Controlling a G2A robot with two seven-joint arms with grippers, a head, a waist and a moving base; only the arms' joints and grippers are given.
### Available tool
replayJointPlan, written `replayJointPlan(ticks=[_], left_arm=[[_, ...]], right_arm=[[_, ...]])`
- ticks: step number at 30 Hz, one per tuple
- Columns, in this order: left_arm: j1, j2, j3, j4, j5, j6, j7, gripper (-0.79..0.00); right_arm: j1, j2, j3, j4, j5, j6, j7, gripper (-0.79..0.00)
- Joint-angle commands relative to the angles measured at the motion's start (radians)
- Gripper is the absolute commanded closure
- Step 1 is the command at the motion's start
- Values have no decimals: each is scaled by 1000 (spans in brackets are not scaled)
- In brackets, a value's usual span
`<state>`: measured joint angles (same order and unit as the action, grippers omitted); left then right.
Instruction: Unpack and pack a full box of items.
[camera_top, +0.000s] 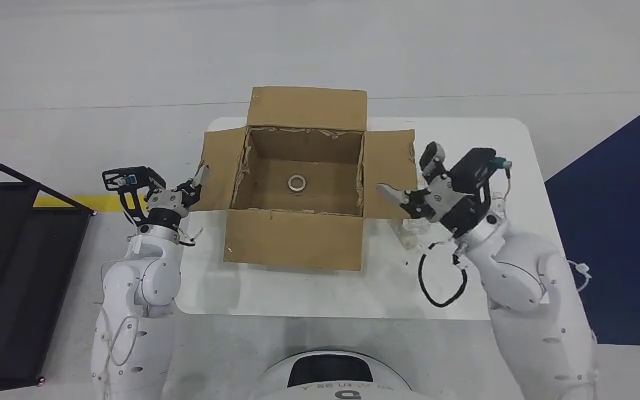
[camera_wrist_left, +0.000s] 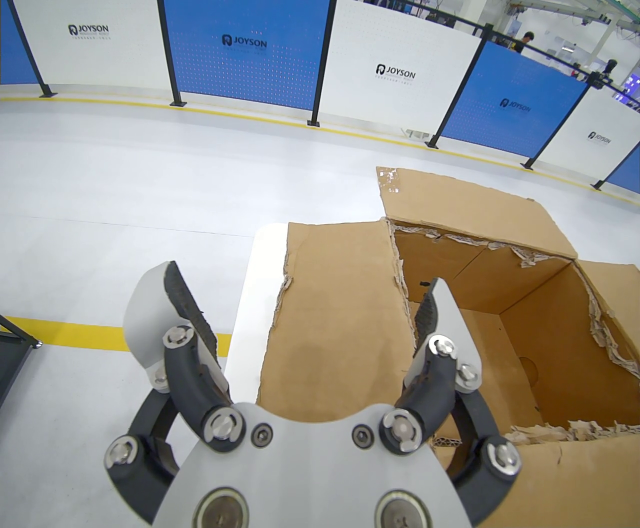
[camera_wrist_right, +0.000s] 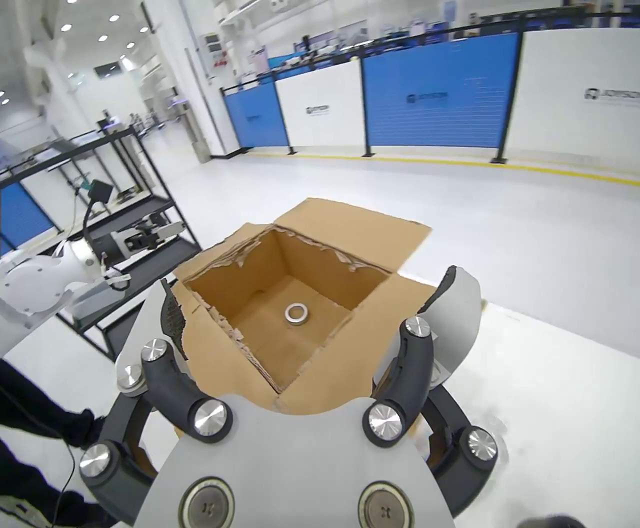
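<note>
The left claw (camera_top: 195, 187) (camera_wrist_left: 303, 274) is held spread and empty, its fingers (camera_wrist_left: 190, 310) set wide apart, at the outer edge of the left flap of the box (camera_top: 295, 240) (camera_wrist_left: 340, 300) (camera_wrist_right: 340, 225). The right claw (camera_top: 393, 200) (camera_wrist_right: 310, 279) is likewise spread, with nothing gripped, and is held over the right flap, pointed toward the box's opening. The box is set in the middle of the white table (camera_top: 480, 150) (camera_wrist_right: 525, 375), between the two claws. All four of its flaps are folded outward: one to the far side, one to the near side and one toward each arm. The edges round the opening are torn and ragged. A single ring (camera_top: 297, 183) (camera_wrist_right: 297, 313), grey and metallic in look, is laid flat on the box's floor, about midway between the left and right walls and apart from all of them. A black rack (camera_top: 30, 250) (camera_wrist_right: 150, 220) is seen on the floor to the left of the table, well apart from the box.
</note>
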<state>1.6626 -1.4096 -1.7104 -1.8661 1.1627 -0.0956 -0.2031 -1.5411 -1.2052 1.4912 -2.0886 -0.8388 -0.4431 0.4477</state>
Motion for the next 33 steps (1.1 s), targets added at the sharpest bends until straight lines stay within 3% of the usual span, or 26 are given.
replayJointPlan(ticks=[1,4,19,26,31,32,33], left_arm=[[0,0,0,0,0,0,0,-785],[0,0,0,0,0,0,0,-785],[0,0,0,0,0,0,0,-785],[0,0,0,0,0,0,0,-785],[0,0,0,0,0,0,0,-785],[0,0,0,0,0,0,0,-785],[0,0,0,0,0,0,0,-785]], right_arm=[[127,-4,-75,70,15,3,65,-785],[261,-11,-166,168,62,17,172,-785],[279,-14,-179,199,75,50,172,-785],[613,-65,-415,569,151,206,327,-785],[793,-126,-637,798,76,335,421,-785],[816,-139,-666,837,79,347,424,-723],[837,-151,-691,868,82,353,417,-563]])
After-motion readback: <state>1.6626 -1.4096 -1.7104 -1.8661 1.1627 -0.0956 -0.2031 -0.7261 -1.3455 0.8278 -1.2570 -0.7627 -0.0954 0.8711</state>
